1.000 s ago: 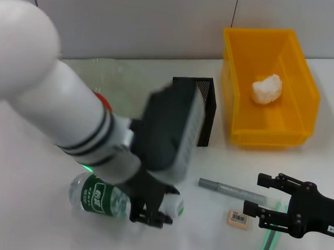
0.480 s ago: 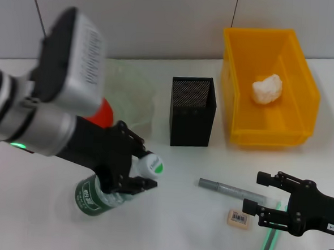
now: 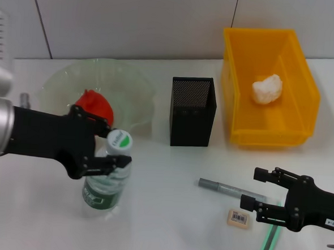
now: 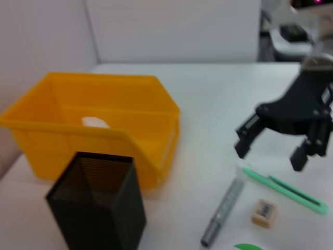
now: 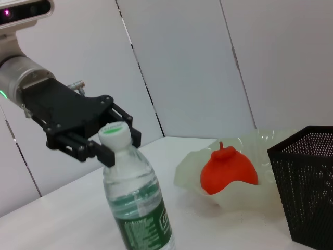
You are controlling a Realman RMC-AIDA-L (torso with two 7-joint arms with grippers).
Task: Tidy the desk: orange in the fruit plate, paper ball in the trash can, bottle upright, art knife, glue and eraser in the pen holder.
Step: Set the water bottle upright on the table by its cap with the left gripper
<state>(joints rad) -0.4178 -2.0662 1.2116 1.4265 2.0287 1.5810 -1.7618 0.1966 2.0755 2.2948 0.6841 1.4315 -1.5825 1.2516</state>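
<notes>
while the bottle (image 3: 105,178) is being brought upright on the counter (image 3: 167,215), left gripper (image 3: 110,146) jaws pinch its neck; right gripper (image 3: 265,191) jaws spread above the art knife (image 3: 268,243).

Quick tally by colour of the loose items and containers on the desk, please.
Green: 3 - fruit plate, art knife, bottle
Black: 1 - pen holder
Yellow: 1 - trash can
White: 1 - paper ball
Red-orange: 1 - orange
Grey: 1 - glue
Beige: 1 - eraser
Total: 9

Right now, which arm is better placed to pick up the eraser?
Right. The right gripper hovers open just beside the eraser, while the left gripper is across the desk, its jaws around the bottle.
</notes>
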